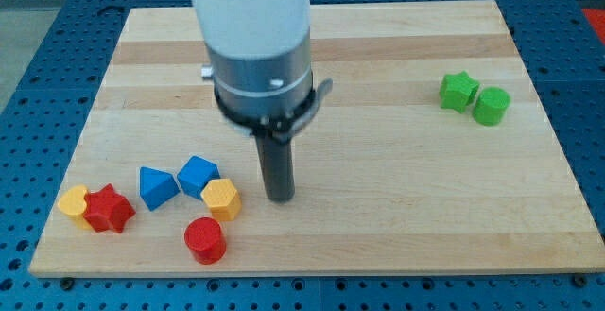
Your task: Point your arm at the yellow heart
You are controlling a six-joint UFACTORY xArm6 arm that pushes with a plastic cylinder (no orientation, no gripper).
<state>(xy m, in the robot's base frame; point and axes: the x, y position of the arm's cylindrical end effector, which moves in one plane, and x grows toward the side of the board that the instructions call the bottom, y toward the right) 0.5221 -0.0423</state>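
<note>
The arm comes down from the view's top, its pale body and dark collar filling the upper middle, and my tip [280, 198] rests on the wooden worktop [378, 207] a little below its centre. There is no gripper on this rig, only the straight rod, so nothing is apart, together or clamped on anything. The yellow heart [72, 200] sits far over at the view's left, low on the board, touching the red star [108, 208] just to its right and partly tucked behind it. Between the rod and that heart stand several other blocks: a yellow hexagon [220, 198] just beside the tip on its left, 2 blue blocks [158, 187] and [198, 174] a bit farther left, and a red cylinder [205, 240] below them. Off at the view's right, well apart from all this, a green star [458, 91] touches a green cylinder [492, 106]. By my reckoning the task is only partly along: the tip is on the correct side of the board but near the wrong yellow piece, and the run leftward to the heart is left to do, past or around the blue and red blocks. The heart's outline is hard to make out since the star overlaps it, and the arm's upper part is cut off by the frame's top.
</note>
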